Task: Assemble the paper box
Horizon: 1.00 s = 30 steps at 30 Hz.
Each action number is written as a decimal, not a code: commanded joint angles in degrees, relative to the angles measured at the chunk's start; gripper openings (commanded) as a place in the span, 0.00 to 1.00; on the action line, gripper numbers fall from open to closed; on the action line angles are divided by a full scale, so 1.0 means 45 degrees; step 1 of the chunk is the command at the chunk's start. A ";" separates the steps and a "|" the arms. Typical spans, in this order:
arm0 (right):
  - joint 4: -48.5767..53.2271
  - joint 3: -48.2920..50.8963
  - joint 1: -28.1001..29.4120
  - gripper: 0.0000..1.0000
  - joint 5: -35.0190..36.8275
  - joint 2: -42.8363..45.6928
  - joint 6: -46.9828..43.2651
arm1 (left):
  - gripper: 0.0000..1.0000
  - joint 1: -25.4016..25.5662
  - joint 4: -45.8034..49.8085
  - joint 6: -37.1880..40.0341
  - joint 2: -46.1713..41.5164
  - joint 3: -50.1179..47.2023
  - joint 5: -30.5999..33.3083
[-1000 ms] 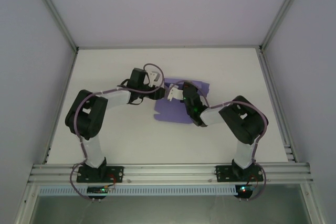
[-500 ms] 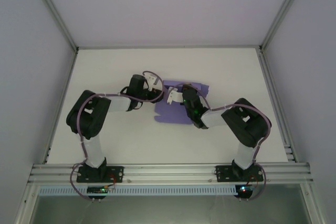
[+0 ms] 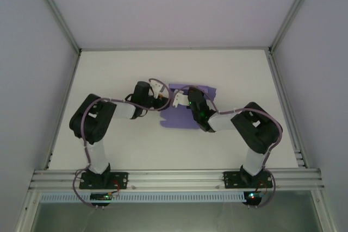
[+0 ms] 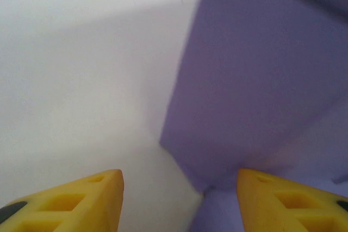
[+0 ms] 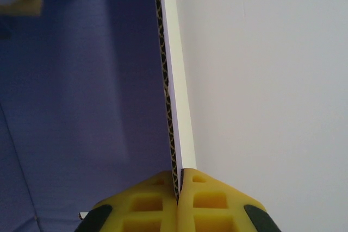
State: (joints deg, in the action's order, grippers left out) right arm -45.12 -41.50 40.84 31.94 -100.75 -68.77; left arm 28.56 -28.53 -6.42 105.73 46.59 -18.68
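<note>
Paper box (image 5: 81, 80): fluted edge, visible from right wrist, clamped in right gripper (image 5: 177, 186). Left gripper (image 4: 179, 176): fingers apart, over box corner.

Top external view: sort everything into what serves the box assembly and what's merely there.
For the job: paper box; right gripper, shut on its card edge; left gripper, open by its corner.
Merely there: table; aluminium frame rail; enclosure walls. All fixtures.

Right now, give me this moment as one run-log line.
paper box: not yet assembled | left end effector: open, over its corner | right end effector: shut on its edge
</note>
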 commanded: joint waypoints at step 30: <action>0.3055 0.0007 0.0589 0.00 -0.1454 -0.0175 0.1049 | 0.29 0.0451 -0.0886 -0.0532 0.1341 0.1813 0.3794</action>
State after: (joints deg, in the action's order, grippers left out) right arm -42.33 -42.70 42.15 31.66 -100.88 -67.07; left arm 31.05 -30.98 -7.84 109.82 53.17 -8.45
